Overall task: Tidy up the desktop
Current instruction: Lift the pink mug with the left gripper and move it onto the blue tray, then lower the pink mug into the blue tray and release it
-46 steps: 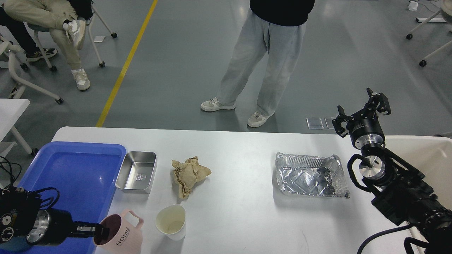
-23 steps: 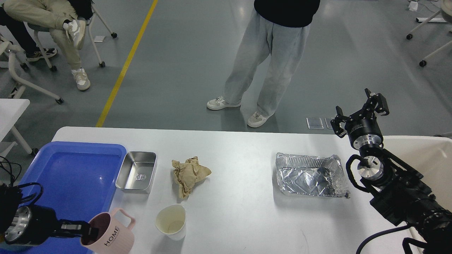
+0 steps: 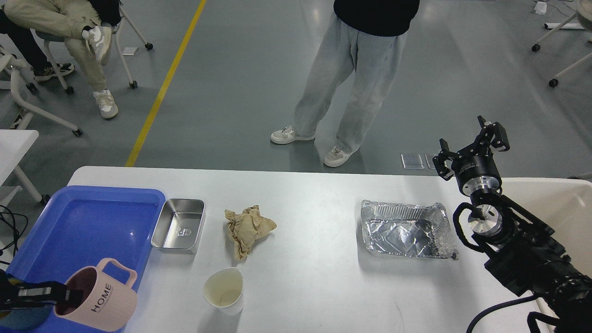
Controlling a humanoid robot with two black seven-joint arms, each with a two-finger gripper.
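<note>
The white desktop point(image 3: 314, 286) carries a steel tin point(image 3: 179, 225), a crumpled brown paper point(image 3: 247, 226), a cream paper cup point(image 3: 224, 290) and a foil tray point(image 3: 406, 230). My left gripper point(image 3: 69, 296) comes in at the bottom left and is shut on the rim of a pink HOME mug point(image 3: 97, 300), holding it over the near corner of the blue tray point(image 3: 92, 222). My right gripper point(image 3: 471, 147) is open and empty, raised past the table's far right edge.
An off-white bin point(image 3: 559, 203) stands at the right edge behind my right arm. A person stands beyond the far edge of the table; another sits at the far left.
My left gripper has carried the pink mug leftward, from the desktop beside the paper cup to over the blue tray. The right arm has barely moved.
</note>
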